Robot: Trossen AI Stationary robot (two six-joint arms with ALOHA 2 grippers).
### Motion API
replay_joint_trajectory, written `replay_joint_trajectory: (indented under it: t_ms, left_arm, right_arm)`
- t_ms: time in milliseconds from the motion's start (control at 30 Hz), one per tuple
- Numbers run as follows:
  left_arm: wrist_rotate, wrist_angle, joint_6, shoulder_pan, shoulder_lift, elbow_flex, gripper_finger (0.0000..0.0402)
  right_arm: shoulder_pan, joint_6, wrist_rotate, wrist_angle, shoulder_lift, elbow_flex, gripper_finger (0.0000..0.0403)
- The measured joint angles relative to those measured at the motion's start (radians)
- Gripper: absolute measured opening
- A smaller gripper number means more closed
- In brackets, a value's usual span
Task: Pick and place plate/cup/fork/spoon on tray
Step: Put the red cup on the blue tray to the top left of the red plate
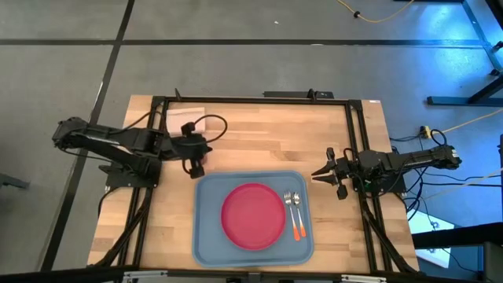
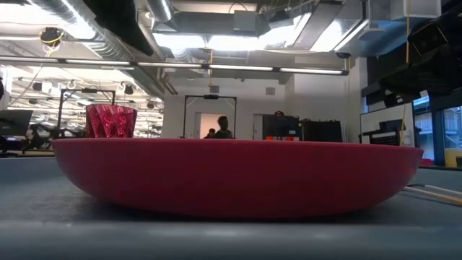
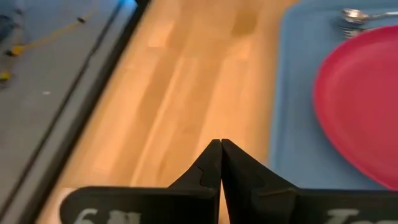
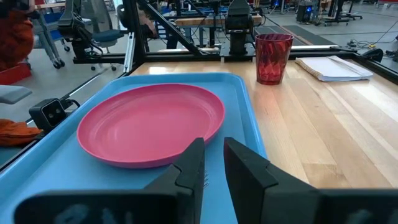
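The pink-red plate (image 1: 253, 215) lies flat in the middle of the blue-grey tray (image 1: 206, 236). The fork and spoon (image 1: 293, 212) lie side by side on the tray to the plate's right, orange handles toward the near edge. The dark red cup (image 4: 272, 57) stands upright on the wood beyond the tray's left side; it also shows behind the plate in the low view (image 2: 110, 120). The left arm hides it in the high view. My left gripper (image 1: 196, 168) is shut and empty over the wood by the tray's far left corner. My right gripper (image 1: 317, 174) is narrowly open and empty by the tray's right rim.
A pale folded rectangle (image 1: 186, 119) lies on the wood at the far left. Dark frame rails (image 1: 354, 141) run along the table's edges. Bare wood (image 1: 267, 141) stretches between the tray and the far edge.
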Motion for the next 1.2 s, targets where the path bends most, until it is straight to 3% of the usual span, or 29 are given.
replay_joint_trajectory:
  t_ms: [167,567,933,1200]
  left_arm:
    - [0.046,-0.02,-0.072,0.0,0.004,0.0,0.0001]
    - [0.028,-0.014,-0.104,0.005,0.007,0.0,0.0032]
    - [0.027,-0.027,-0.132,0.038,0.01,0.0,0.0095]
    - [0.003,-0.087,-0.202,0.084,0.01,0.0,0.011]
  right_arm:
    - [0.0,0.0,0.0,0.0,0.0,0.0,0.0065]
    - [0.0,0.0,0.0,0.0,0.0,0.0,0.0065]
    - [0.0,0.0,0.0,0.0,0.0,0.0,0.0065]
    - [0.0,0.0,0.0,0.0,0.0,0.0,0.0065]
